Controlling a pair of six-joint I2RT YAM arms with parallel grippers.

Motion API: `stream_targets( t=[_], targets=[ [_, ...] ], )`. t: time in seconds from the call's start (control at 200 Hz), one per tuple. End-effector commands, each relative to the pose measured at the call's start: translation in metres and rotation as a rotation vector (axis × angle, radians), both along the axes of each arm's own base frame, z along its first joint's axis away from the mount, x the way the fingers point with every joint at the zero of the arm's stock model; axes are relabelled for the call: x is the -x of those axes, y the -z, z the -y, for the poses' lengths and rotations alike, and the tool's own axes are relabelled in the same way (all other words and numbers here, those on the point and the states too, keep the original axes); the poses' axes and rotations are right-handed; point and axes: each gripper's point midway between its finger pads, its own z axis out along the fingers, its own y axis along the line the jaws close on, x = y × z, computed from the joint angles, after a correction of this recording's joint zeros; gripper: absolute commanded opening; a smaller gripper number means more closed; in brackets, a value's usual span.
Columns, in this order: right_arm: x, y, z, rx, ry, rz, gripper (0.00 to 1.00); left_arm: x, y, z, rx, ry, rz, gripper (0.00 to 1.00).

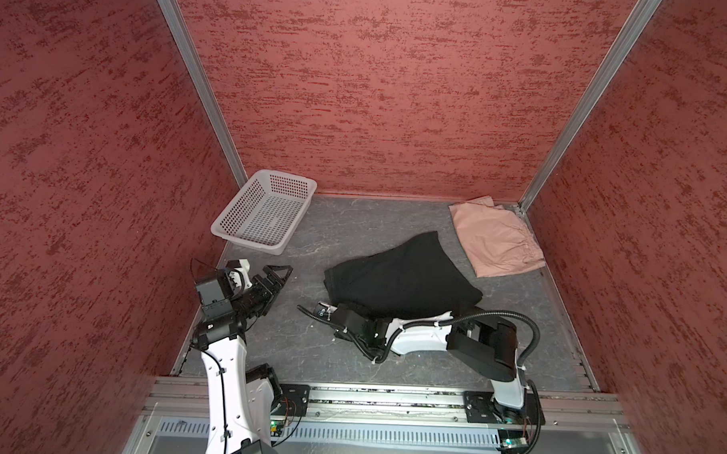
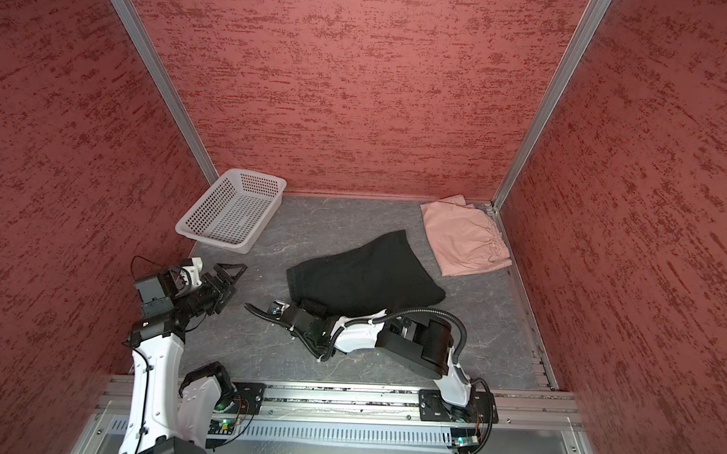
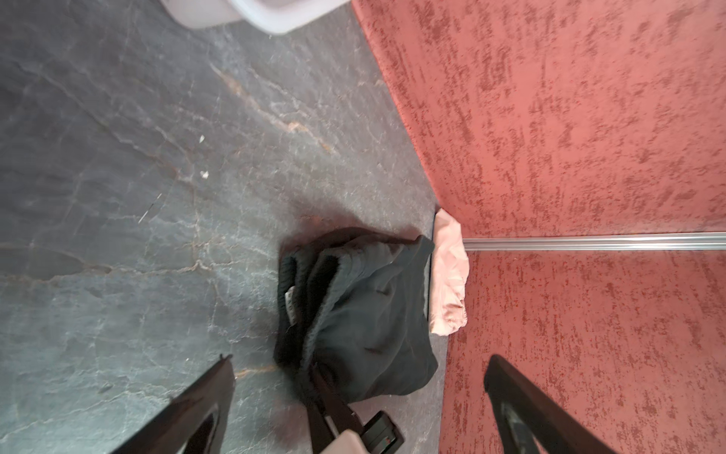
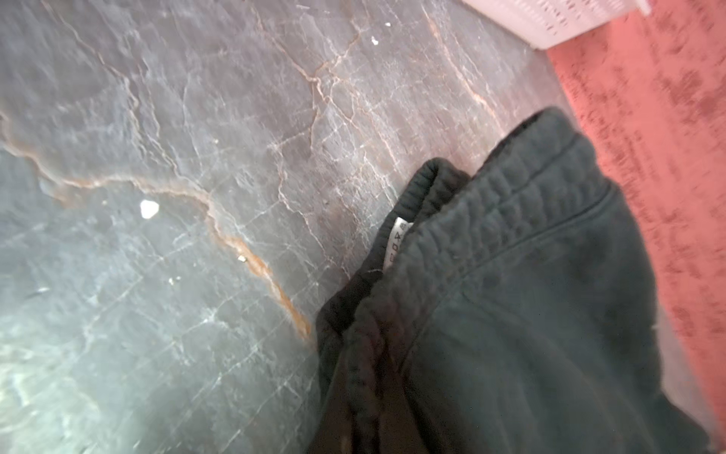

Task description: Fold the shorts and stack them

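- Two pairs rest on the veined grey stone-look counter (image 1: 311,243): thick knit black shorts (image 1: 397,275), a folded wedge at its middle; thin crinkled pink shorts (image 1: 496,241), folded in the far right corner.
- Wrist views alone show the black pair's ribbed waistband (image 4: 510,204) and white label (image 4: 398,243).
- Left claw (image 1: 279,277) hangs spread near the perforated plastic basket (image 1: 266,212); the low, bent right arm's right claw (image 3: 318,373) pinches the black shorts' near-left corner.

There are two pairs of shorts: one black pair (image 1: 401,279) and one pink pair (image 1: 496,241). One white basket (image 1: 266,210) sits on the one table (image 1: 307,359). Two robot arms are in view: one left arm (image 1: 224,364) and one right arm (image 1: 416,342).
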Motion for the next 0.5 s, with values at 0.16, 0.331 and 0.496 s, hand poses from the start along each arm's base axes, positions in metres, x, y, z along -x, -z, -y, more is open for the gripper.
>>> stream_targets(
  t=[0.16,0.331,0.496],
  targets=[
    [-0.001,-0.045,-0.004,-0.391,0.007,-0.185,0.0,0.01,0.05,0.029,-0.009,0.037,-0.109,0.99],
    [-0.002,-0.063,0.007,-0.513,-0.007,-0.226,0.0,0.007,0.083,0.051,0.071,0.049,-0.131,0.99],
    [-0.007,-0.068,0.01,-0.544,-0.006,-0.235,0.0,0.0,0.084,0.071,0.085,0.086,-0.093,0.99]
  ],
)
